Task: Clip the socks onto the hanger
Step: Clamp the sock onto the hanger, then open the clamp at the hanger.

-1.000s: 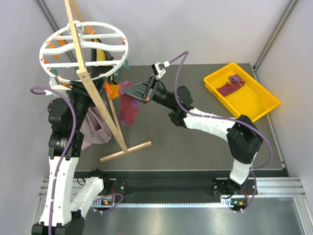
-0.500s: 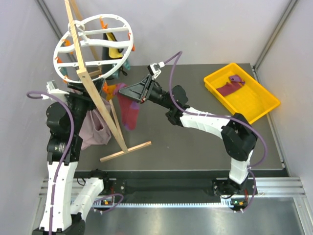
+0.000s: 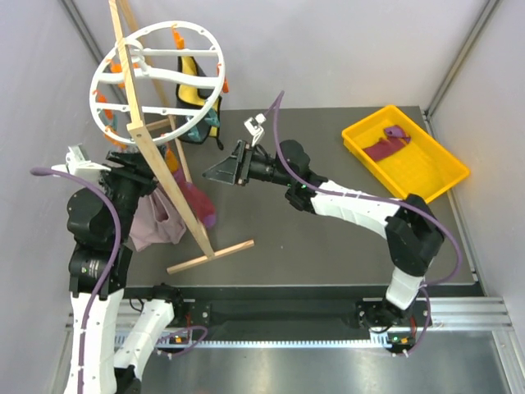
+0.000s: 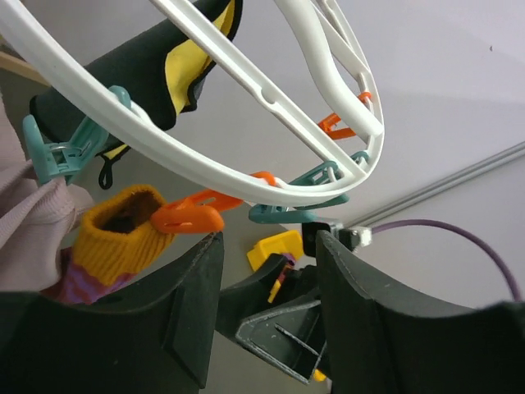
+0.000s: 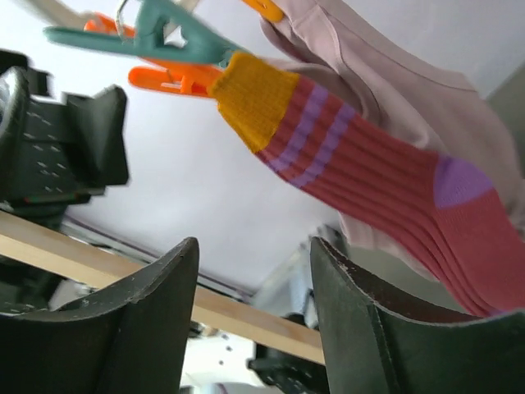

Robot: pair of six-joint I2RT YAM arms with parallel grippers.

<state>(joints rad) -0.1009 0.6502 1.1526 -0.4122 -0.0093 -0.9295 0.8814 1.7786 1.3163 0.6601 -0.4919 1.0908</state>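
The white wheel-shaped hanger (image 3: 156, 82) hangs tilted on the wooden stand. One sock (image 3: 199, 205) dangles below it; an orange clip (image 4: 193, 215) bites its yellow cuff (image 4: 119, 234). In the right wrist view the same sock (image 5: 361, 168) hangs from the clip, free of my fingers. My right gripper (image 3: 220, 173) is open, just right of the sock and apart from it. My left gripper (image 4: 267, 246) is open and empty under the rim, beside the clipped cuff. In the top view the stand partly hides it. The other sock (image 3: 384, 148) lies in the yellow tray.
The wooden stand (image 3: 164, 176) leans across the left side, its foot (image 3: 212, 255) on the table. A pale mauve cloth (image 3: 156, 222) and a yellow-and-black garment (image 3: 197, 90) also hang from the hanger. The yellow tray (image 3: 435, 176) sits at the back right.
My right gripper has opened, let go of the sock and moved down. The sock has swung down and left under the hanger. The hanger has tilted; my left arm has shifted left.
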